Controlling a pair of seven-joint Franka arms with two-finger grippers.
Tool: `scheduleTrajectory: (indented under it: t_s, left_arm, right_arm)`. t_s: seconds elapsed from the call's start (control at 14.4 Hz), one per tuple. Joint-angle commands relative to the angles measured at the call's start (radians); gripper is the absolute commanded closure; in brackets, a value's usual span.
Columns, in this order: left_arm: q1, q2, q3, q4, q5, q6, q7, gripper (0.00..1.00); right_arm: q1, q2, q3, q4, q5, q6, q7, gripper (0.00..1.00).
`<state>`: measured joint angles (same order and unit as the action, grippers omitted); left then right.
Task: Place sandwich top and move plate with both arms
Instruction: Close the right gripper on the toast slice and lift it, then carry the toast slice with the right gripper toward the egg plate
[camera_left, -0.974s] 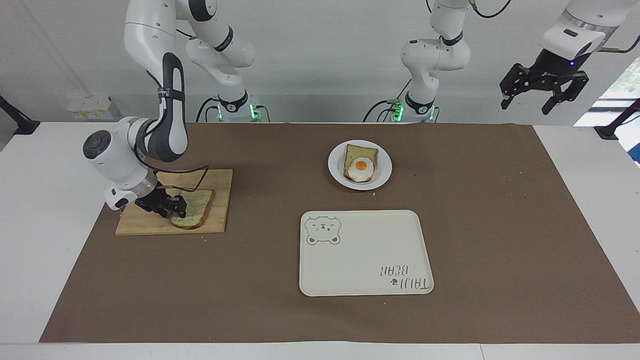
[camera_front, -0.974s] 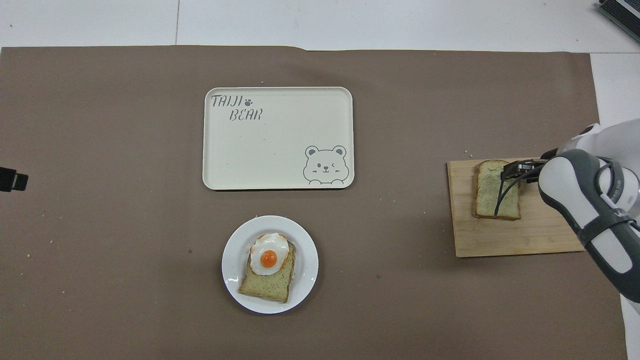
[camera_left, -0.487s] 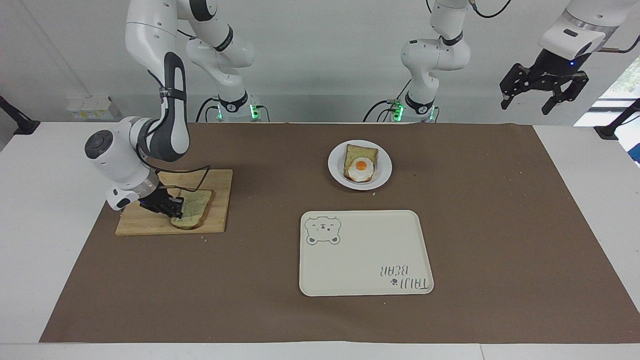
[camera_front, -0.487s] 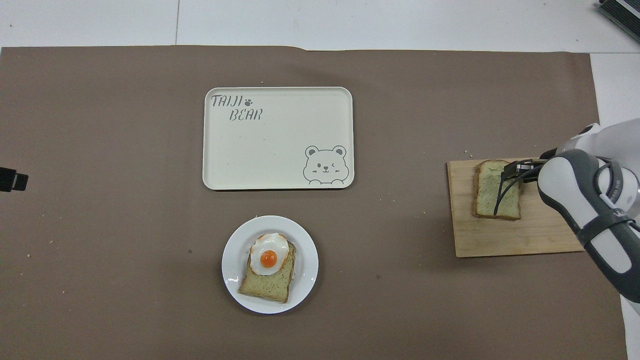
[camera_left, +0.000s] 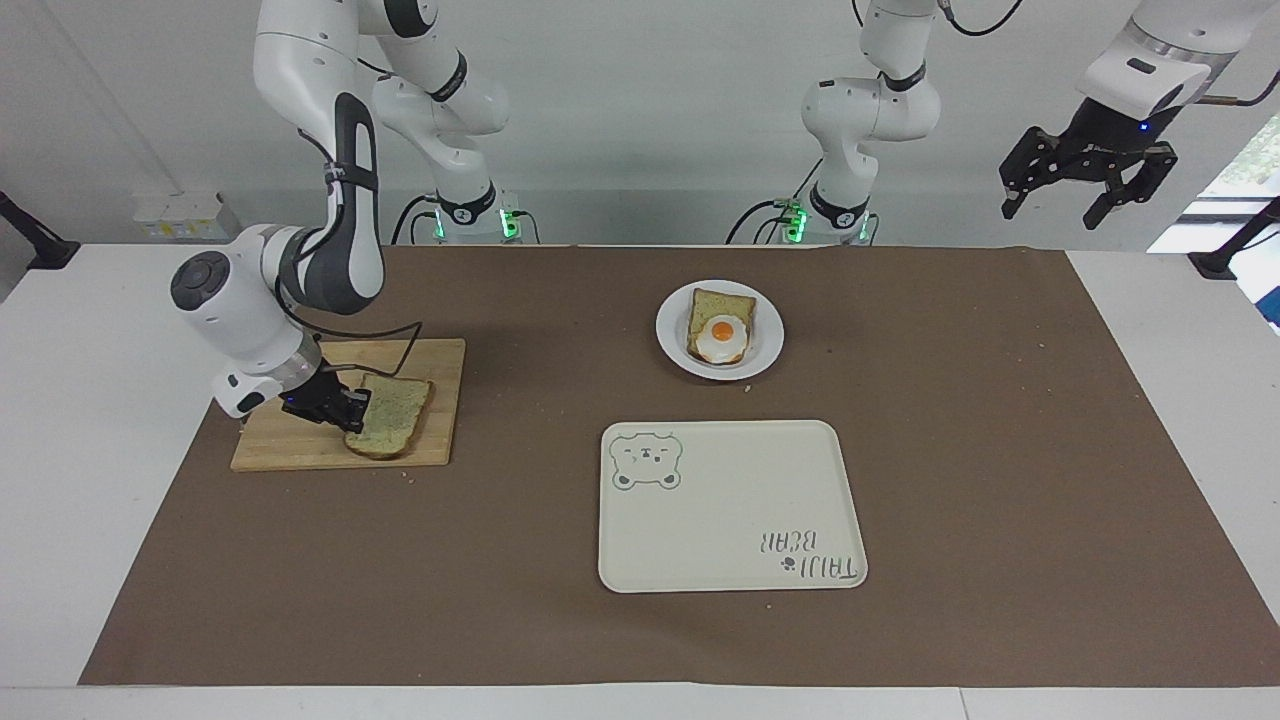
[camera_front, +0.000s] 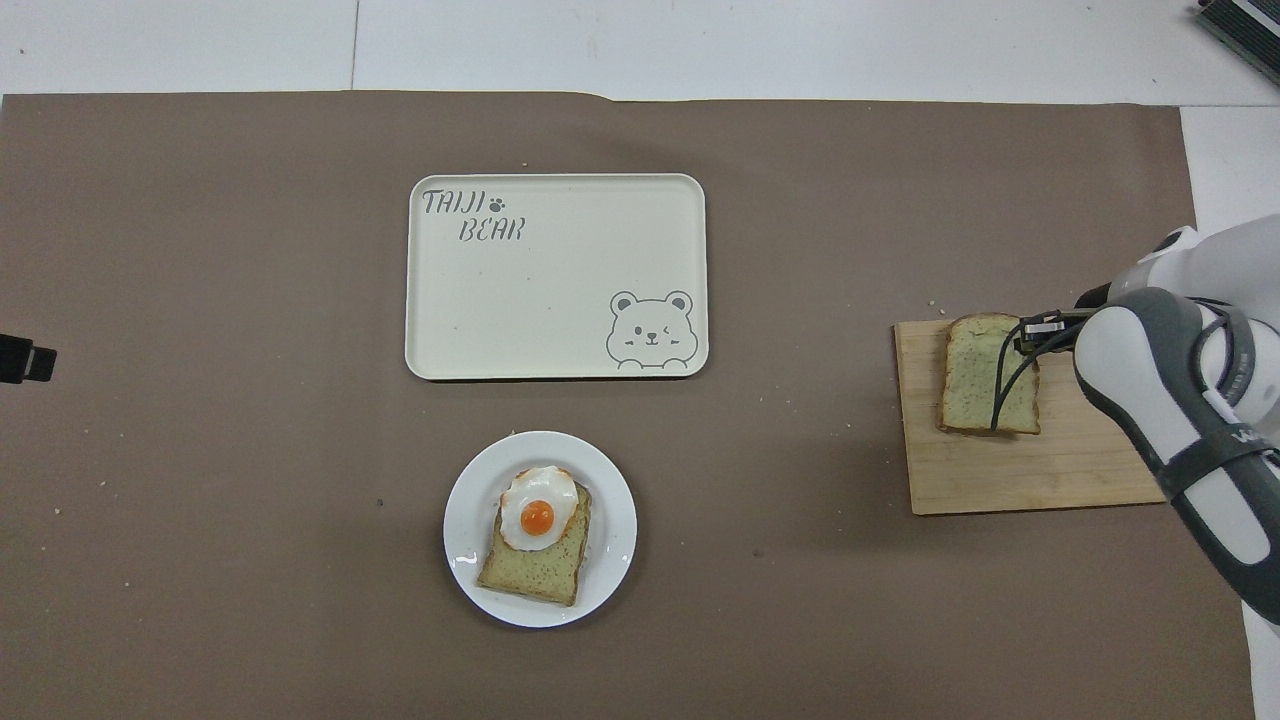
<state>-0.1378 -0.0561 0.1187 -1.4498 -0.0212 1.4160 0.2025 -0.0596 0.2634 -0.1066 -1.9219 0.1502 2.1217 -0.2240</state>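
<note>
Figure: my two-arm station at the moment of pickup. The right gripper (camera_left: 348, 416) is low over the wooden cutting board (camera_left: 300, 448) at the right arm's end of the table, its fingers closed onto one edge of the sandwich top (camera_left: 392, 414); the slice is pinched at that edge, and I read it as tilted, the gripped side raised a little, while its other side is close to or on the board. From overhead the same slice (camera_front: 975, 375) lies over the part of the board (camera_front: 1020, 470) farther from the robots, with a dark cable from the right arm crossing it. The left gripper (camera_left: 1086, 187) hangs high in the air off the left arm's end of the table, jaws spread wide and holding nothing; that arm waits. The plate (camera_left: 673, 345) sits on the brown mat near the middle of the table, close to the robots, carrying a bread slice with a fried egg (camera_left: 721, 333) on it. The cream tray with a bear drawing (camera_left: 740, 500) lies just beside the plate, farther from the robots, apart from it, with nothing on it.
</note>
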Motion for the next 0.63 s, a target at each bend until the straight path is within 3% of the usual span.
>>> scheduleTrajectory:
  t_s: [0.0,0.42,0.56]
  left_arm:
    - [-0.006,-0.021,0.004,-0.021,0.006,-0.008,-0.006,0.0]
    - [-0.006,-0.021,0.006,-0.021,0.006,-0.008,-0.006,0.0]
    - [-0.006,-0.021,0.006,-0.021,0.006,-0.008,-0.006,0.0]
  right_arm:
    - [0.012,-0.07,0.008,0.041,-0.02,-0.15,-0.012,1.0]
    - [0.024,-0.111,0.053,0.153,0.006,-0.426,-0.089,1.0]
    - [0.023,-0.122,0.059,0.153,0.105,-0.492,-0.123,1.0]
